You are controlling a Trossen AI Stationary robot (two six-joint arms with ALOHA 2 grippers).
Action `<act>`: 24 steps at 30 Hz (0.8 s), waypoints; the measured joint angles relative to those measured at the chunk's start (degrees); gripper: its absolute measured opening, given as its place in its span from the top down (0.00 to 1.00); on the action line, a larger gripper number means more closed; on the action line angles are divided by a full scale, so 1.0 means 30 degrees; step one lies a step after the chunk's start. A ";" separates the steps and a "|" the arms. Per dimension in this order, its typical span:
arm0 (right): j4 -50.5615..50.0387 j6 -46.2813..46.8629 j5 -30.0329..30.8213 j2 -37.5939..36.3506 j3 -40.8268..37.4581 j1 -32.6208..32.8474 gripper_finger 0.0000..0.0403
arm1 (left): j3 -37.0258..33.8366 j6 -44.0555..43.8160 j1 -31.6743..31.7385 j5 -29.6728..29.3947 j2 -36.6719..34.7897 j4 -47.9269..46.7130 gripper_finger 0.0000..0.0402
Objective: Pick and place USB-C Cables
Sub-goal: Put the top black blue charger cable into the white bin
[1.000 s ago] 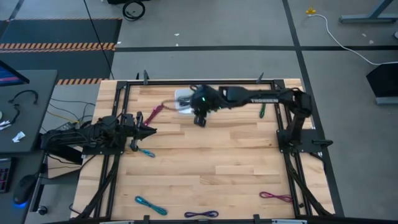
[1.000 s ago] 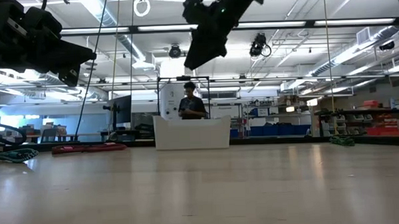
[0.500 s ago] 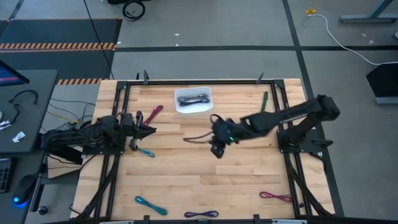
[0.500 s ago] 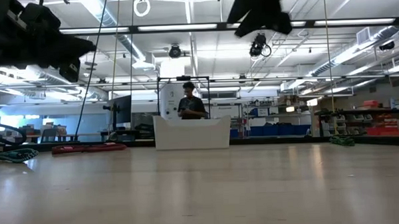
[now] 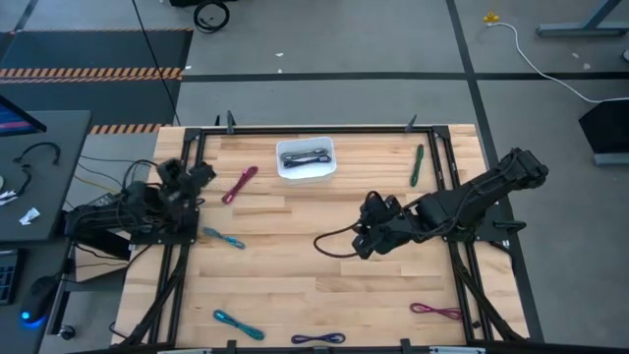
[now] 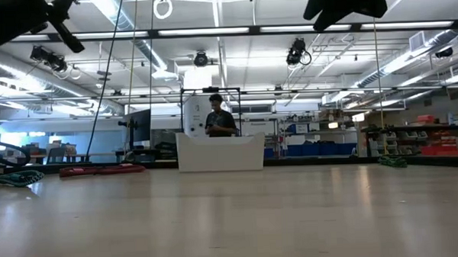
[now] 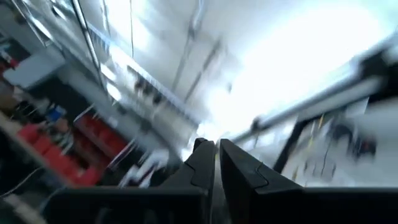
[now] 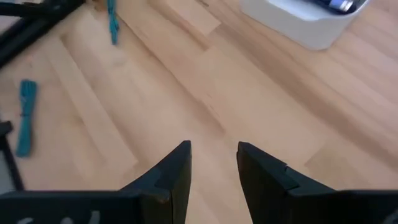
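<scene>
- Desk (image 5: 324,285): cables lie scattered on it.
- Right end effector (image 5: 366,241) hangs above mid-desk, fingers (image 8: 174,171) spread, empty.
- Left end effector (image 5: 197,173), at the left edge, pressed together, empty.
- Bin (image 5: 306,171) holds a grey cable (image 5: 304,156).
- Magenta cable (image 5: 239,184) beside the bin; teal cable (image 5: 225,239) near it.

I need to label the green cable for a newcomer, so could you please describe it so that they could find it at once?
Start at the white bin by the wooden table's far edge, then look along that edge towards the right arm's side. The green cable lies there alone beside the black frame rail, a short, straight bundle. It is the only green one; the others are magenta, teal, purple, grey or black.
</scene>
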 joint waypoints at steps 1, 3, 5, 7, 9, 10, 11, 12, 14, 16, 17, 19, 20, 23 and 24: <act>-0.0098 -0.0440 -0.0009 0.0001 0.0000 -0.0003 0.67 | 0.0000 -0.0684 -0.0003 -0.0539 -0.0006 0.0491 0.93; -0.0484 -0.1191 -0.0022 0.0007 0.0000 0.0010 0.67 | 0.0007 -0.1360 0.0000 -0.1068 -0.0003 0.0815 0.93; -0.0873 -0.1561 -0.0149 0.0000 0.0000 0.0010 0.67 | 0.0178 -0.1352 -0.0007 -0.1045 0.0058 0.0046 0.93; -0.1331 -0.1877 -0.0619 0.0004 0.0000 0.0003 0.67 | 0.0918 -0.1629 0.0000 -0.0727 0.0577 -0.1865 0.93; -0.1774 -0.2232 -0.1315 0.0007 0.0000 0.0090 0.67 | 0.2200 -0.1621 -0.0014 -0.0178 0.1382 -0.3614 0.95; -0.2040 -0.2382 -0.1709 0.0007 0.0000 0.0181 0.67 | 0.2981 -0.1591 -0.0014 0.0185 0.1931 -0.4695 0.96; -0.2252 -0.2567 -0.1983 0.0007 0.0000 0.0256 0.67 | 0.3839 -0.1410 -0.0014 0.0676 0.2579 -0.6134 0.97; -0.2388 -0.2819 -0.2146 0.0007 0.0000 0.0332 0.67 | 0.4795 -0.1100 -0.0005 0.1212 0.3307 -0.7807 0.98; -0.2889 -0.3179 -0.2193 0.0007 0.0000 0.0498 0.67 | 0.7070 -0.0449 -0.0007 0.2451 0.4932 -1.1496 0.99; -0.3406 -0.3529 -0.2100 0.0007 0.0000 0.0599 0.67 | 0.9505 0.0513 -0.0014 0.3629 0.6697 -1.5466 0.99; -0.3657 -0.3779 -0.2049 0.0007 -0.0004 0.0607 0.67 | 1.0725 0.1046 -0.0014 0.4287 0.7652 -1.7691 0.98; -0.3760 -0.4364 -0.2043 0.0004 -0.0230 0.0607 0.67 | 1.2926 0.2293 -0.0011 0.5644 0.9734 -2.1909 0.98; -0.3743 -0.4687 -0.2047 0.0001 -0.0442 0.0607 0.67 | 1.3970 0.2983 -0.0014 0.6300 1.0723 -2.3762 0.97; -0.2952 -0.5370 -0.2201 -0.0145 -0.1630 0.0607 0.67 | 1.6425 0.5293 -0.0014 0.8106 1.3599 -2.8986 0.96; -0.2608 -0.5436 -0.2261 -0.0194 -0.2134 0.0607 0.67 | 1.7057 0.5905 -0.0016 0.8600 1.4456 -3.0410 0.96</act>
